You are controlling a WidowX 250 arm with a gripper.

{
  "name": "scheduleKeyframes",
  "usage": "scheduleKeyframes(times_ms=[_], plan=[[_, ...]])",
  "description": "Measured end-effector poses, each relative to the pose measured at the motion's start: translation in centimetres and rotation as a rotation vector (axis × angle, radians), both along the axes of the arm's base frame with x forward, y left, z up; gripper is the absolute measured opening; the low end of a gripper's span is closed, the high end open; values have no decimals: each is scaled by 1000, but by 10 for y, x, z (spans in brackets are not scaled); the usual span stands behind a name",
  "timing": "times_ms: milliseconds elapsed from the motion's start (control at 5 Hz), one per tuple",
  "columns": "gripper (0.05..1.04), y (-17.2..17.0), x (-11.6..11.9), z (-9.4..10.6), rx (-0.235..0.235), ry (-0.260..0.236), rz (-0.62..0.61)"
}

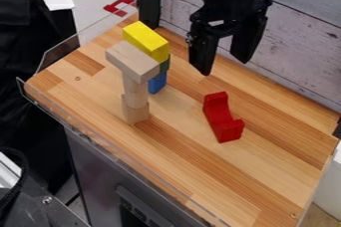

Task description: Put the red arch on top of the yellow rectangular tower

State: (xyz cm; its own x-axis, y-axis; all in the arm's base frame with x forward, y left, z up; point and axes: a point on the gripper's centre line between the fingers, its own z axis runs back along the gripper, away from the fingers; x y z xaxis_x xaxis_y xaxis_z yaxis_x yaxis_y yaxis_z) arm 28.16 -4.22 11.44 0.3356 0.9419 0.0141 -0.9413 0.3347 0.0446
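The black gripper [225, 64] hangs above the back part of the wooden table, its two fingers apart with nothing between them. Below it and slightly to the right, the red arch [222, 117] lies on the tabletop, apart from the gripper. A yellow rectangular block [146, 41] tops a tower to the left of the gripper, with a green block [164, 65] and a blue block [157, 82] visible under it. The lower part of that tower is partly hidden behind the natural wood tower.
A natural wood tower [135, 91] with a long block across its top stands just in front of the yellow one. Clear plastic edging [80, 42] borders the wooden table [200, 171]. A whitewashed plank wall [293, 56] rises behind. A red bracket [120, 6] sits at the far left corner.
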Motion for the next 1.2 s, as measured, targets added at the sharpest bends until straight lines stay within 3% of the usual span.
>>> scheduleKeyframes(times_ms=[200, 400, 800, 1000, 1200], plan=[[999, 1, -3, -8, 5, 30, 2], [999, -2, 4, -18, 11, -28, -19], [999, -12, 9, -40, -32, -143, -75], [999, -15, 3, -58, -56, -136, -126], [999, -20, -1, -74, -91, -98, -168]])
